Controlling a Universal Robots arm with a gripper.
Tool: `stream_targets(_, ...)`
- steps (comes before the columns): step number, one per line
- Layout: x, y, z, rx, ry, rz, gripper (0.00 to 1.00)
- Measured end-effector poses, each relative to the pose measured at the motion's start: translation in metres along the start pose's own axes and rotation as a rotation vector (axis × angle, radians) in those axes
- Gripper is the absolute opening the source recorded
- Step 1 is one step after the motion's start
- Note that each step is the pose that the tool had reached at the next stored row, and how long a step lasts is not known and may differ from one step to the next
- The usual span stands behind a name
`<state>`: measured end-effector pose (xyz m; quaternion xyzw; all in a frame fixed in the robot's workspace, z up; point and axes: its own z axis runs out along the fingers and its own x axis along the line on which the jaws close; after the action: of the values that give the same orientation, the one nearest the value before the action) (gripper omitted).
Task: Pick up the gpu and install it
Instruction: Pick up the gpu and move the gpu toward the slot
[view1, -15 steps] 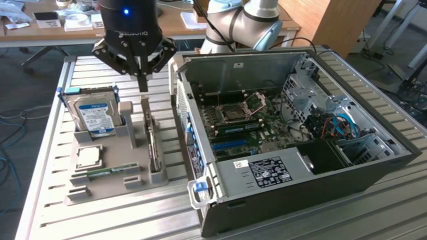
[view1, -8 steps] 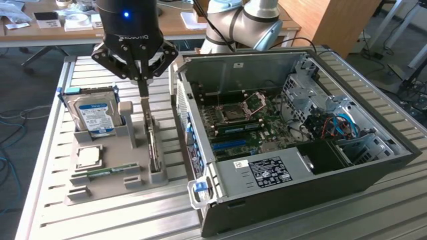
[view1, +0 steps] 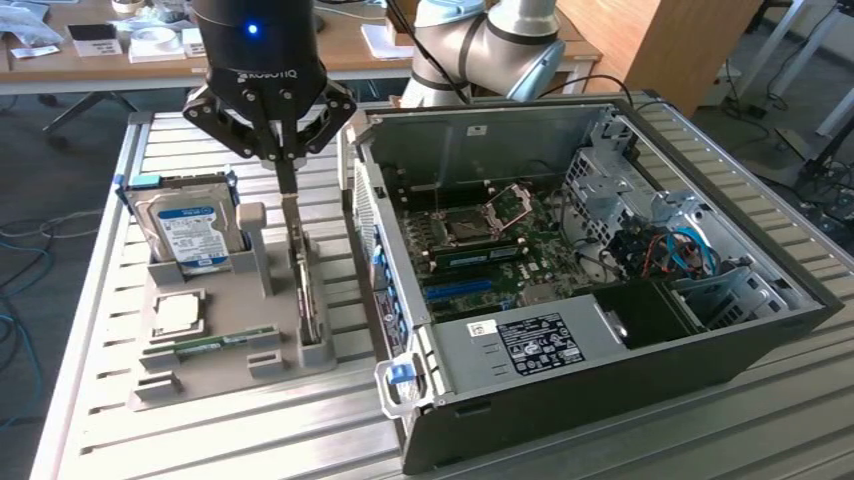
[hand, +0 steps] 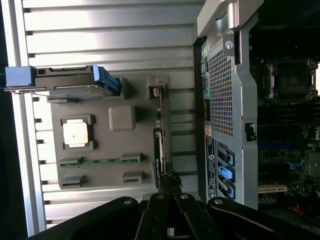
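You have the gripper (view1: 286, 188) pinched narrow on the top edge of the gpu (view1: 310, 298), a thin, dark, flat card with a greyish metal end bracket. The card stands on edge in a slot of the grey plastic parts tray (view1: 264, 300). That slot is on the tray's side nearest the open black computer case (view1: 694, 372). The blue-labelled silver hard drive (view1: 187, 232) stands upright at the tray's opposite side.

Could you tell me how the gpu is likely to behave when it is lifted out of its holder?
The gpu looks a thin flat board, so probably stiff and light. It stands on edge in a slot of the grey holder, so it may tip once free. Being so thin, it is likely fragile if squeezed sideways.
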<state>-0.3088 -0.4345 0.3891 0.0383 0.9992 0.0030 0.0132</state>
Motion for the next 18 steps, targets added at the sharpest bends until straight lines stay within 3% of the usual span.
stream_targets(11,0.0,0.0,0.0,0.0,0.0,0.0,0.11)
stream_targets(13,0.0,0.0,0.0,0.0,0.0,0.0,0.17)
stream_targets(15,0.0,0.0,0.0,0.0,0.0,0.0,0.29)
stream_targets(16,0.0,0.0,0.0,0.0,0.0,0.0,0.29)
stream_targets(18,0.0,0.0,0.0,0.0,0.0,0.0,0.41)
